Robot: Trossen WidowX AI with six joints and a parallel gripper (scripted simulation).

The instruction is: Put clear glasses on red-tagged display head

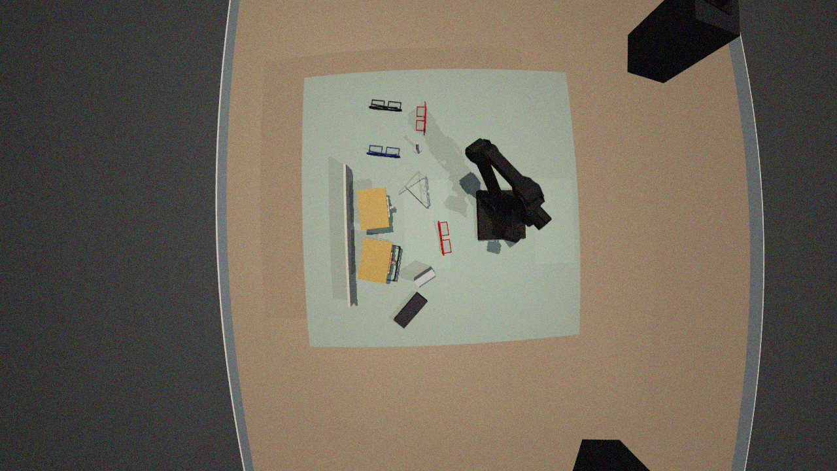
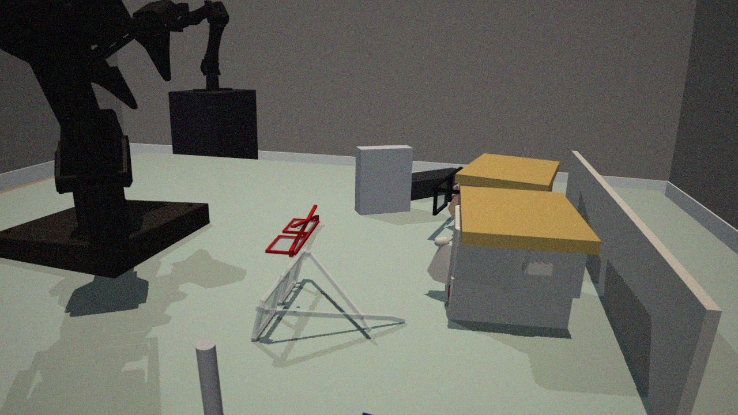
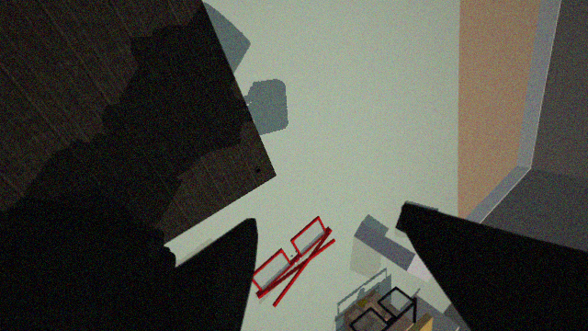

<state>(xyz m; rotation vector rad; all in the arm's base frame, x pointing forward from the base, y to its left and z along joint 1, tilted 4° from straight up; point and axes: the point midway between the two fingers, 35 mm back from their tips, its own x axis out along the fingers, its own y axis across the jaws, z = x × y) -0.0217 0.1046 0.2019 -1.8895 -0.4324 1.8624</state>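
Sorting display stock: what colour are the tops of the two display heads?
Yellow-orange, clearest in the exterior view.

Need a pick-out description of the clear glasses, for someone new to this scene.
Find the two yellow-topped heads before the long low wall. Between the nearer head in the exterior view and the robot's base stand the clear glasses, temples spread. Nearby red glasses have coloured frames; these are see-through.
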